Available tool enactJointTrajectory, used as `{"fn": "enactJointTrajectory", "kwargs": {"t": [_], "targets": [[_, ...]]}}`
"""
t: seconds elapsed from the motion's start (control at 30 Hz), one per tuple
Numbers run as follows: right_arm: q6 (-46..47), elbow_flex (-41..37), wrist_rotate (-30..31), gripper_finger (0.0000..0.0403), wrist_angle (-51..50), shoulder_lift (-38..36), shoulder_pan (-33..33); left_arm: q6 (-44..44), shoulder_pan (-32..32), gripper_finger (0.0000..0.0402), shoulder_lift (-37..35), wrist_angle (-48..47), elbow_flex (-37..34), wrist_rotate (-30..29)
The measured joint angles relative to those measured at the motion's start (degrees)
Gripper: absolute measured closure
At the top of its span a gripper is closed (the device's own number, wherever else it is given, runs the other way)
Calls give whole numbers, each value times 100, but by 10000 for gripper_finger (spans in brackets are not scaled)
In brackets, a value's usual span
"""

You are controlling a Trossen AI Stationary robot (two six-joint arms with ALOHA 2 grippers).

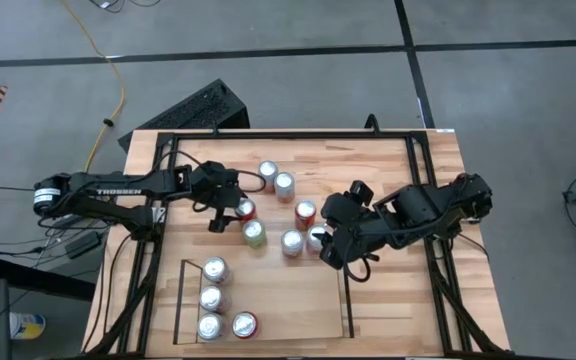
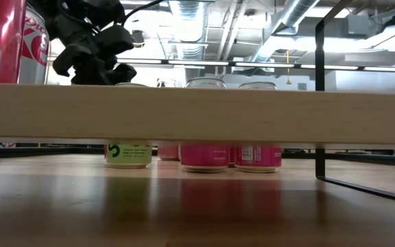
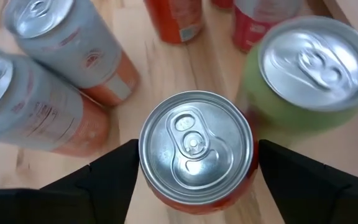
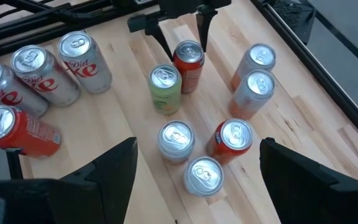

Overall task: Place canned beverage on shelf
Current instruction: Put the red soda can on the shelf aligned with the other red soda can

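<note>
The left gripper hangs over the middle of the table with its two dark fingers spread apart, one on each side of a red aluminium can with a silver top. A thin gap shows on both sides between finger and can wall, so the jaws straddle the can but are not clamped on it. The can stands upright on the light wood tabletop, which suits a side grasp around its body.

Just beside this can stands a green aluminium can, close enough that the near finger has little room. It could be nudged if the jaws shift sideways. Two silver-and-orange cans stand a little farther off, and three more cans cluster nearer the right arm.

The right gripper hovers near that cluster with its fingers wide apart and nothing between them. It appears to be waiting.

The shelf, a low bay with thin black rails and a plank floor, sits at the near edge of the table. Four cans already stand along its left side, leaving the rest of the floor for placements. The pick is judged as not yet closed.
</note>
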Motion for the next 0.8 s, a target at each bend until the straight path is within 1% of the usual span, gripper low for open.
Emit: {"fn": "enactJointTrajectory", "kwargs": {"t": [0.13,0.2,0.27,0.5,0.67,0.73,0.8], "targets": [[0,0,0,93,0,0,0,-780,-10,130,0,21,0,-118],[0,-1,0,93,0,0,1,-1247,-40,141,0,23,0,-270],[0,0,0,93,0,0,7,-1642,-109,144,-9,32,0,-495],[0,-1,0,93,0,0,7,-2952,-578,142,-13,18,0,-1592],[0,-2,0,93,0,0,7,-3882,-889,142,-9,-41,0,-2523],[0,0,0,93,0,0,7,-4171,-981,142,-7,-86,0,-2830],[0,0,0,93,0,0,7,-4348,-1057,141,-3,-327,78,-3080]]}}
